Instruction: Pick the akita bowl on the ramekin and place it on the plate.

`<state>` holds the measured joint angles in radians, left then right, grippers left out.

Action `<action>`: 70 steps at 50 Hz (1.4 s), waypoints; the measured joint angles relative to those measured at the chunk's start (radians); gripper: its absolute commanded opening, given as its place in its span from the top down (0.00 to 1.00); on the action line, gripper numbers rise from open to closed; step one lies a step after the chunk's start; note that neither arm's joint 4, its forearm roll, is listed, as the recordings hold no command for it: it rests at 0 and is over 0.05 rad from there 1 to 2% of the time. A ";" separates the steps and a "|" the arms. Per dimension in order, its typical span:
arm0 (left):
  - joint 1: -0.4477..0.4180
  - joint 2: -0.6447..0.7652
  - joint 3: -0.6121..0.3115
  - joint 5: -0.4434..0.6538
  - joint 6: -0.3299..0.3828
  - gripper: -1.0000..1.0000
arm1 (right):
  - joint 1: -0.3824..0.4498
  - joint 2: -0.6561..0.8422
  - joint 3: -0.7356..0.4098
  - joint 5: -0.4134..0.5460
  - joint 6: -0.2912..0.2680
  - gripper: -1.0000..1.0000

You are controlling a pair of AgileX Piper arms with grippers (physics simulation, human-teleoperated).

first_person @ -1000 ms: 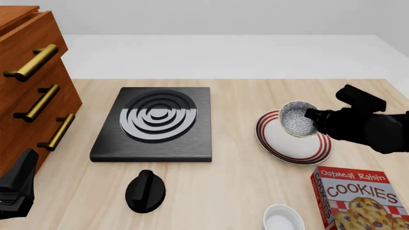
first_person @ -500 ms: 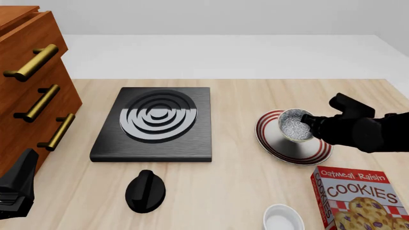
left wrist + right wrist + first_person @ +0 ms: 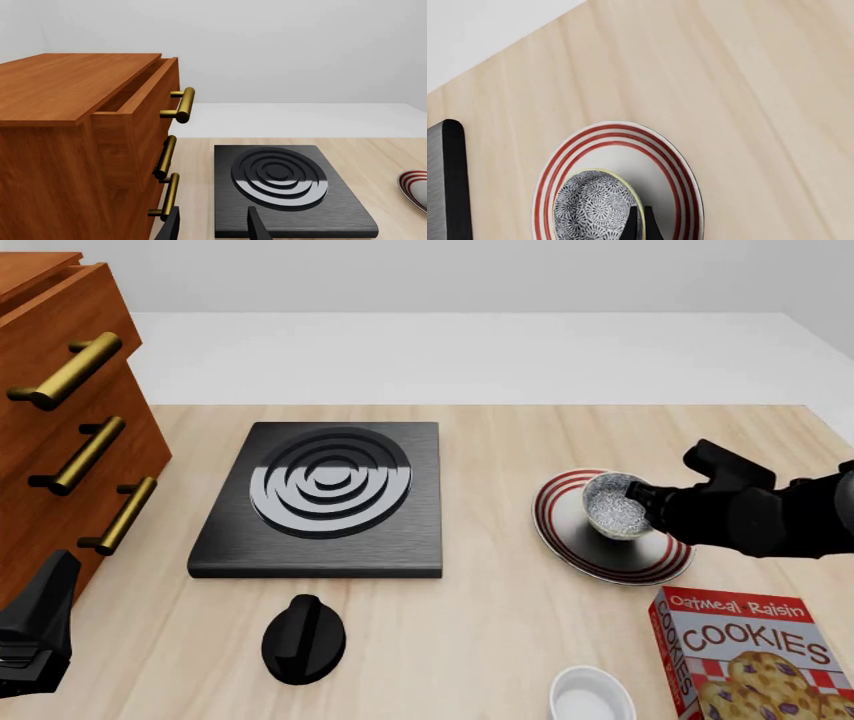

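Our right hand [image 3: 638, 502] clenched on the bowl [image 3: 614, 506] rim over the plate [image 3: 577, 545], our left hand [image 3: 212, 225] released beside the counter [image 3: 507, 640] edge

A wooden dresser [image 3: 80, 145] fills one side of the left wrist view, its top drawer [image 3: 143, 107] pulled slightly out. Three brass handles [image 3: 181, 105] run down its front. Just beside it on the pale wooden counter [image 3: 373, 160] lies a black burner [image 3: 287, 187] with raised concentric rings. At the frame's edge, well apart from the burner, a sliver of the plate [image 3: 415, 186] shows its red rings. The left end effector [image 3: 212, 227] appears as two dark fingers [image 3: 255, 225], parted, with nothing between them, one in front of the burner's near edge. Behind the counter the ground is white and the wall grey.
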<state>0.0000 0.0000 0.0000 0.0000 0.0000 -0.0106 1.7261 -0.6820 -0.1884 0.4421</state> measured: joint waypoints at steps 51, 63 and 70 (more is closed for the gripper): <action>0.000 0.000 0.000 0.000 0.000 0.00 | -0.005 -0.306 0.067 0.123 0.027 0.00; 0.000 0.000 0.000 0.000 0.000 0.00 | -0.007 -0.512 0.081 0.245 0.012 0.00; 0.000 0.000 0.000 0.000 0.000 0.00 | -0.008 -0.706 0.057 0.382 -0.017 0.00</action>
<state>0.0000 0.0000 0.0000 0.0000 0.0000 -0.0184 1.0203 -0.6245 0.1937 0.4254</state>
